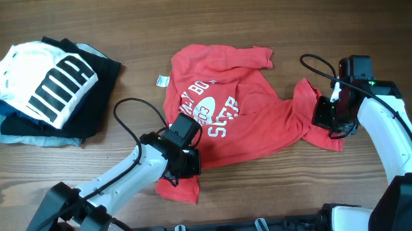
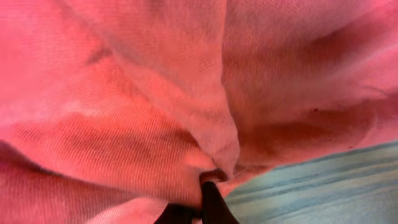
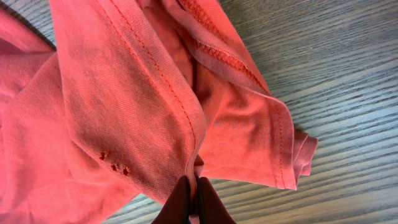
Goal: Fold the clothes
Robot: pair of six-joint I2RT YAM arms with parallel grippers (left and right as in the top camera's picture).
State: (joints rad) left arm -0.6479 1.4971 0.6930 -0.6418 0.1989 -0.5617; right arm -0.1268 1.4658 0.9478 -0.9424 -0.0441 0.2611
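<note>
The red T-shirt [image 1: 228, 118] with white lettering lies crumpled in the middle of the wooden table, its small white tag [image 1: 162, 81] at its upper left. My left gripper [image 1: 184, 160] is shut on the shirt's lower left part; in the left wrist view red cloth [image 2: 155, 106] fills the frame and folds over the dark fingertip [image 2: 208, 186]. My right gripper [image 1: 328, 114] is shut on a hemmed edge at the shirt's right end; the right wrist view shows the fingers [image 3: 193, 186] pinching that red hem [image 3: 186, 118].
A pile of folded garments stands at the far left: a white one with bold black stripes [image 1: 42, 79] on top of black [image 1: 97, 100] and light blue [image 1: 28, 137] ones. Bare wood table [image 1: 372, 19] lies around the shirt.
</note>
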